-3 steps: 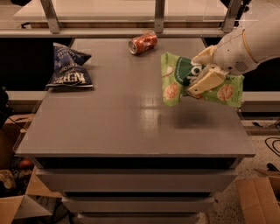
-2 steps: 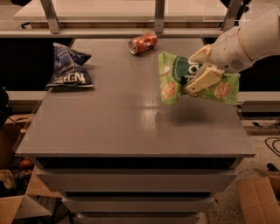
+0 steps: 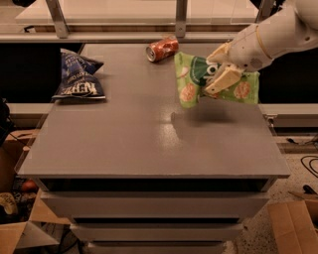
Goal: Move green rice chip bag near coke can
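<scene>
Item one, green rice chip bag point(image 3: 188, 89): light-green pouch with a dark green circle and round chip pictures. Held clear of the worktop point(image 3: 149, 144), over its far right part, tilted with the printed face toward the near side. Dark shadow point(image 3: 198, 118) on the surface directly below.

Item two, pincer point(image 3: 214, 74): cream-coloured fingers clamped on the middle of the green rice chip bag, one finger point(image 3: 223, 79) lying slantwise across the printed face. Joined to a white arm point(image 3: 271, 34) entering from the upper right corner.

Item three, coke can point(image 3: 162, 49): red-orange, lying on its side close to the far edge of the worktop, silver top turned left. Placed left of and farther than the pouch, near its upper left corner, not touching.

Item four, dark blue chip bag point(image 3: 78, 75): crumpled, lying flat at the far left of the worktop, well apart from pouch and can.

Item five, worktop: grey, glossy, rectangular, with grey drawer fronts point(image 3: 149, 203) stacked beneath the near edge.

Surroundings: metal uprights point(image 3: 181, 15) behind the far edge; cardboard box point(image 3: 293, 218) on the floor at near right, another cardboard box point(image 3: 20, 233) at near left.
</scene>
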Robot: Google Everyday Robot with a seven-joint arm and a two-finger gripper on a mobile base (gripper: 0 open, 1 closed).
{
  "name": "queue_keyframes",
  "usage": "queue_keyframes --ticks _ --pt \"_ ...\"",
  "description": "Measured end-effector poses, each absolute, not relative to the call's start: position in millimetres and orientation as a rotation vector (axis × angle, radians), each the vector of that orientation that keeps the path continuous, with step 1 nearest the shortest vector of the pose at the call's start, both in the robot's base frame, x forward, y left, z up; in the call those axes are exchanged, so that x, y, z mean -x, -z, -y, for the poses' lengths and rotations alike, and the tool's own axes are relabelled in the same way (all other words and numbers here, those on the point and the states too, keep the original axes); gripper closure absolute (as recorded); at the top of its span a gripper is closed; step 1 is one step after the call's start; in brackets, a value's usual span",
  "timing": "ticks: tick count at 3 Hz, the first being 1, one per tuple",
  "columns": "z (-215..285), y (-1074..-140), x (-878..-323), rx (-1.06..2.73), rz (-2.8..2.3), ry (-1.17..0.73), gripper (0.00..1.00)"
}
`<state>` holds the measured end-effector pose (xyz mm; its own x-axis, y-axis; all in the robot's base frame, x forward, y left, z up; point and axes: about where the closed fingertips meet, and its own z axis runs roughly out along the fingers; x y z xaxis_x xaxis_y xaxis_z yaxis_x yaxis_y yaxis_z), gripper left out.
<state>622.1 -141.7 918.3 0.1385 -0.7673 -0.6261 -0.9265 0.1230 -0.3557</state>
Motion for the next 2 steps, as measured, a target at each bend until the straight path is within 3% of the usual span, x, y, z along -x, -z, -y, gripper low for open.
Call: queue_keyframes --ticks 2 --pt "133.5 -914.7 -666.2 1.709 -1.587 -0.107 1.0"
